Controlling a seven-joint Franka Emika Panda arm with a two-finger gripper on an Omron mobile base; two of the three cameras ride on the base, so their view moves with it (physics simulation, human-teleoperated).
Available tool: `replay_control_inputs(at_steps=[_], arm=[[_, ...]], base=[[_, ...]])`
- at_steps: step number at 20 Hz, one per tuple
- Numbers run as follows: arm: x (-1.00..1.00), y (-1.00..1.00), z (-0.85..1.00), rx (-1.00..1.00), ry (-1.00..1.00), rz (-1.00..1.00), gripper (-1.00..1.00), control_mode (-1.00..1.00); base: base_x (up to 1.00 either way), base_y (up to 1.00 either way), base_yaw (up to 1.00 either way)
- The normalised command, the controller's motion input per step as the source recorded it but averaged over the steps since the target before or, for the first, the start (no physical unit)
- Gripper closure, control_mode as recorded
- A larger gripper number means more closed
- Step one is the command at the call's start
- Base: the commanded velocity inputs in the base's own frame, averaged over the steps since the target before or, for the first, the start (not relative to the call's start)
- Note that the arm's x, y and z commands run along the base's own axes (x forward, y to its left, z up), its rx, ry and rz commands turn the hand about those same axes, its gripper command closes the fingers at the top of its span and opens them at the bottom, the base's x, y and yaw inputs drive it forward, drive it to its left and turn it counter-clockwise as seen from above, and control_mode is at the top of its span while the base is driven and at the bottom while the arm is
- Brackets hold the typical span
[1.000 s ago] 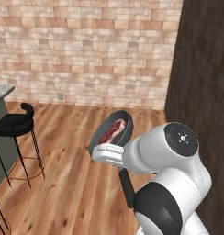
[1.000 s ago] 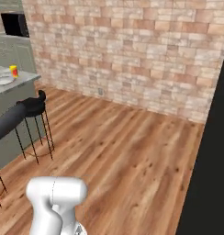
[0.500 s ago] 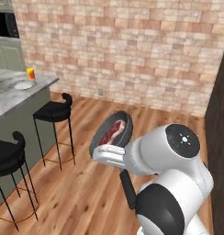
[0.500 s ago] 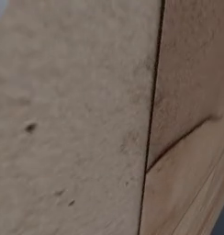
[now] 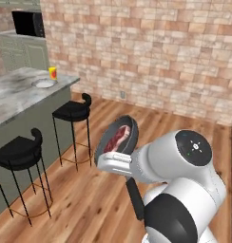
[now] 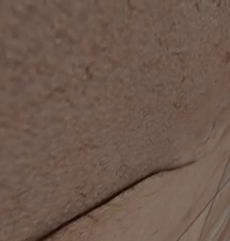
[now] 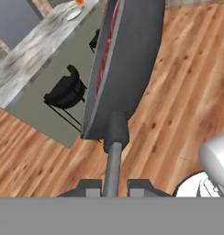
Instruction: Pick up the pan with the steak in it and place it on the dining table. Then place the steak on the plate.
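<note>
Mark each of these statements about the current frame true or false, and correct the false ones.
1. The hand is shut on the pan's handle. True.
2. The steak lies on the plate. False: it sits in the pan, which is carried in the air over the wooden floor.
3. The plate rests on the dining table near a small yellow cup. True.
4. The pan is held level. False: it is tilted steeply, almost on edge.
5. Black stools stand along the dining table's side. True.
6. The pan already stands on the dining table. False: it is held apart from it, out past the stools.
</note>
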Motion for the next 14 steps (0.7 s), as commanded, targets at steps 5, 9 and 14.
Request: replay_control_inputs(at_steps=[5,9,14], arm=[[0.0,0.0,0.0,0.0,0.0,0.0,1.0,1.0],[0.0,0.0,0.0,0.0,0.0,0.0,1.0,1.0],[0.0,0.0,0.0,0.0,0.0,0.0,1.0,1.0]], base=[[0.09,-0.1,0.04],[0.21,-0.48,0.17],[0.41,-0.5,0.16]])
